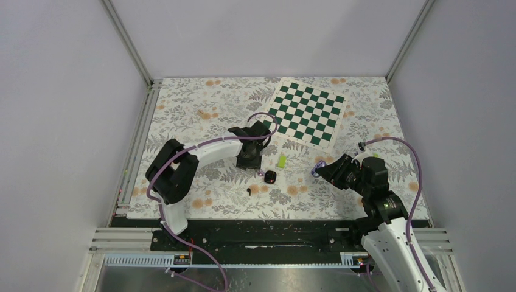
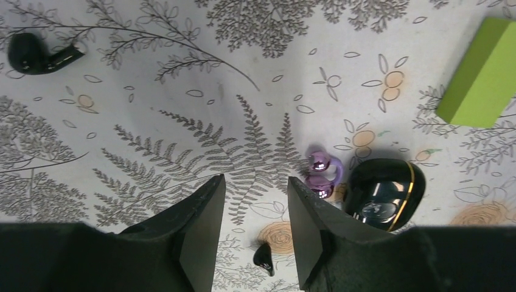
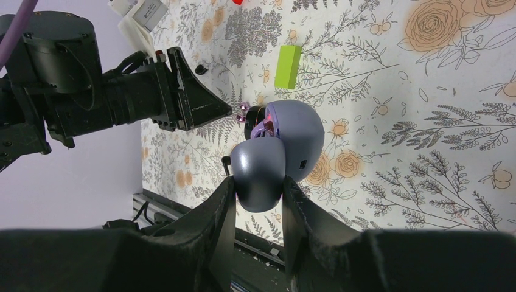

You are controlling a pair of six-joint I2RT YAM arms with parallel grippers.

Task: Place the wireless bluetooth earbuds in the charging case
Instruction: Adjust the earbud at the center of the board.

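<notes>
The charging case [image 2: 383,193], glossy black with a gold rim, lies closed on the floral mat; it also shows in the top view [image 1: 270,177]. One black earbud [image 2: 264,258] lies on the mat below the gap of my left gripper [image 2: 255,185], which is open, empty and above the mat. This earbud also shows in the top view [image 1: 249,191]. A second black earbud [image 2: 36,53] lies far left. My right gripper [image 3: 257,182] is shut on an open grey-lilac clamshell case [image 3: 268,164], held above the mat to the right [image 1: 317,168].
A shiny purple clip earbud [image 2: 322,173] lies touching the black case's left side. A lime-green block [image 2: 481,73] lies to the right of my left gripper [image 1: 249,163]. A green chessboard [image 1: 307,112] lies at the back. A small tan piece [image 1: 199,113] lies back left.
</notes>
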